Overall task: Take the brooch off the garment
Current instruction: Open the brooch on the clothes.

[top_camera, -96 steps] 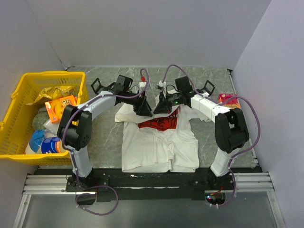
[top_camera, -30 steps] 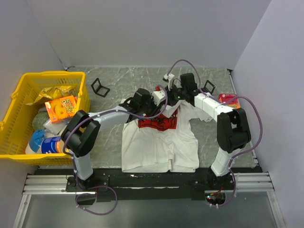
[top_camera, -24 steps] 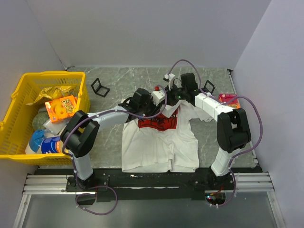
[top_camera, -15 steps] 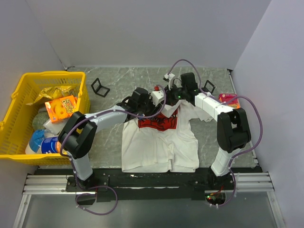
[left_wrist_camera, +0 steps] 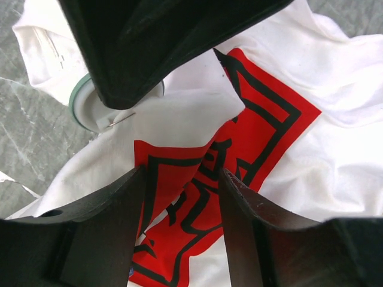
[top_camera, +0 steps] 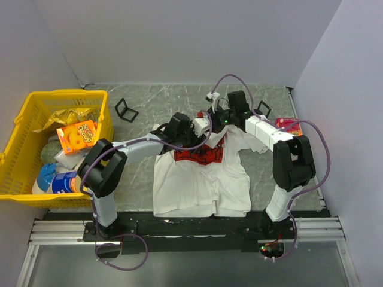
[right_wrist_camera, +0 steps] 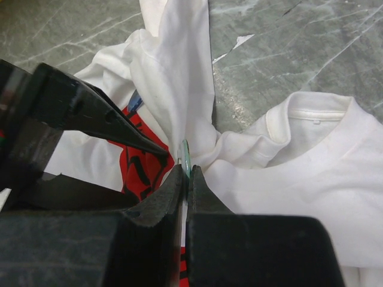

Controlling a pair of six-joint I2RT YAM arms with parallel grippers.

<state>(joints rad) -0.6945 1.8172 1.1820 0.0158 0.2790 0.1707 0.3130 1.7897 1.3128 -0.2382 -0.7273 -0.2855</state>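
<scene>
A white T-shirt with a red print, the garment [top_camera: 200, 179], lies on a grey-green marbled table [top_camera: 149, 98], its collar end bunched up between the arms. There the right gripper [right_wrist_camera: 185, 173] pinches the edge of a round pale brooch [right_wrist_camera: 186, 156] against lifted cloth – the left gripper [left_wrist_camera: 182, 179] hangs fingers apart over the print. A yellow basket [top_camera: 24, 107] sits left; pale walls close the far side.

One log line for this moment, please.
right gripper: shut on brooch at bunched fabric | left gripper: open above red print | T-shirt: chest bunched up | brooch: not off yet
</scene>
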